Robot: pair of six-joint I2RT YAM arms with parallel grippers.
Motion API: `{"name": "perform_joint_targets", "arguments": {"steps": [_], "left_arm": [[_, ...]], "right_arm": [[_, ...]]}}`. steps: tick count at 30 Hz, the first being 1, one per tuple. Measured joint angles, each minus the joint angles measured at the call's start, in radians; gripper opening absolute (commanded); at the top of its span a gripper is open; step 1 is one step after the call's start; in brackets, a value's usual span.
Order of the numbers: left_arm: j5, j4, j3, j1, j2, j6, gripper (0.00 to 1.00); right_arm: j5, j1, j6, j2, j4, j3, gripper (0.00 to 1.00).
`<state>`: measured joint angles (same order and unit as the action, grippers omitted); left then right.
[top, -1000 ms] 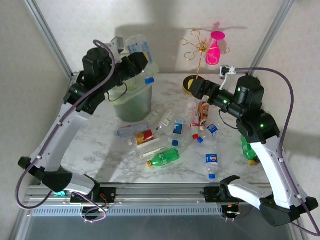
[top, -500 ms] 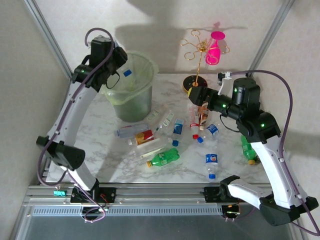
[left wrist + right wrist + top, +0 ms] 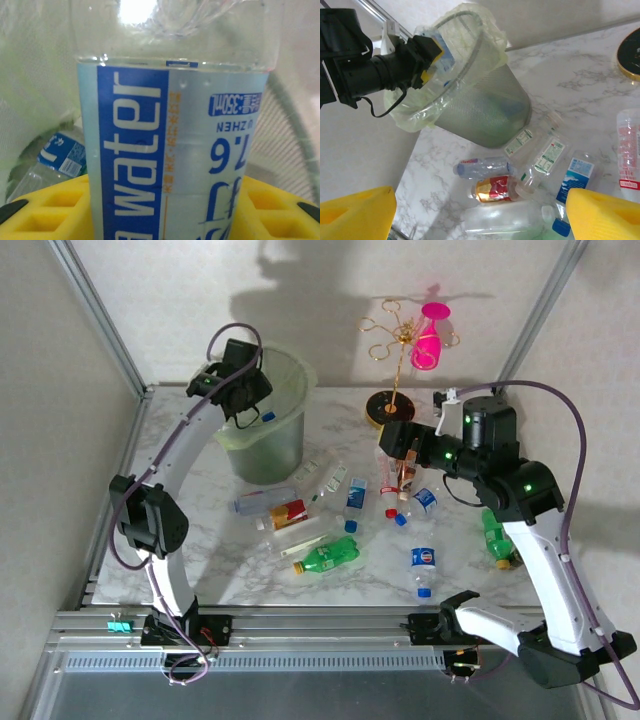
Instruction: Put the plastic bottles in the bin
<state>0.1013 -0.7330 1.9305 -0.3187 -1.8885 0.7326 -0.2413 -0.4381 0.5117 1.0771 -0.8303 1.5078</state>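
Note:
My left gripper (image 3: 250,400) reaches into the mouth of the pale-green bin (image 3: 268,455) and is shut on a clear plastic bottle (image 3: 170,150) with a blue "water" label; its blue cap (image 3: 267,417) points down into the bin. In the right wrist view that gripper (image 3: 427,55) holds the bottle (image 3: 445,59) just inside the bin's rim (image 3: 485,45). Another bottle (image 3: 59,157) lies at the bottom of the bin. My right gripper (image 3: 482,212) hangs open above several bottles on the table, among them a red-labelled one (image 3: 505,187) and a green one (image 3: 328,555).
A pink goblet (image 3: 430,335) on a gold wire stand (image 3: 395,340) with a black base (image 3: 380,405) stands at the back right. More bottles lie right of centre (image 3: 424,565), and a green one (image 3: 495,538) lies beside my right arm. Walls close in on three sides.
My left arm has moved down and across, turning the held bottle from lying across the bin's top to pointing cap-down inside its mouth. My right gripper has shifted slightly left and down.

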Motion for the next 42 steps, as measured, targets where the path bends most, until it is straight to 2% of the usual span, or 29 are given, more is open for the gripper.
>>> {"name": "perform_joint_targets", "arguments": {"steps": [8,13,23,35,38,42], "left_arm": [[-0.007,-0.029,0.057,0.000,-0.068,-0.057,0.43],[-0.019,-0.047,0.058,0.000,-0.111,-0.060,0.56],[-0.026,-0.069,0.075,-0.007,-0.122,-0.060,0.73],[-0.019,-0.094,0.155,-0.019,-0.106,-0.064,0.72],[0.005,-0.098,0.190,-0.055,-0.069,-0.084,0.70],[0.031,-0.084,0.185,-0.149,0.042,-0.126,0.69]], "right_arm": [[0.012,0.000,0.000,0.000,-0.002,-0.018,0.88],[0.013,0.000,0.000,0.000,-0.004,-0.019,0.88],[0.028,0.000,-0.004,0.000,-0.005,-0.019,0.88],[0.070,0.000,-0.010,-0.002,-0.038,-0.024,0.88],[0.116,0.000,0.014,-0.012,-0.065,-0.057,0.88],[0.214,0.000,0.089,-0.011,-0.137,-0.137,0.89]]}}
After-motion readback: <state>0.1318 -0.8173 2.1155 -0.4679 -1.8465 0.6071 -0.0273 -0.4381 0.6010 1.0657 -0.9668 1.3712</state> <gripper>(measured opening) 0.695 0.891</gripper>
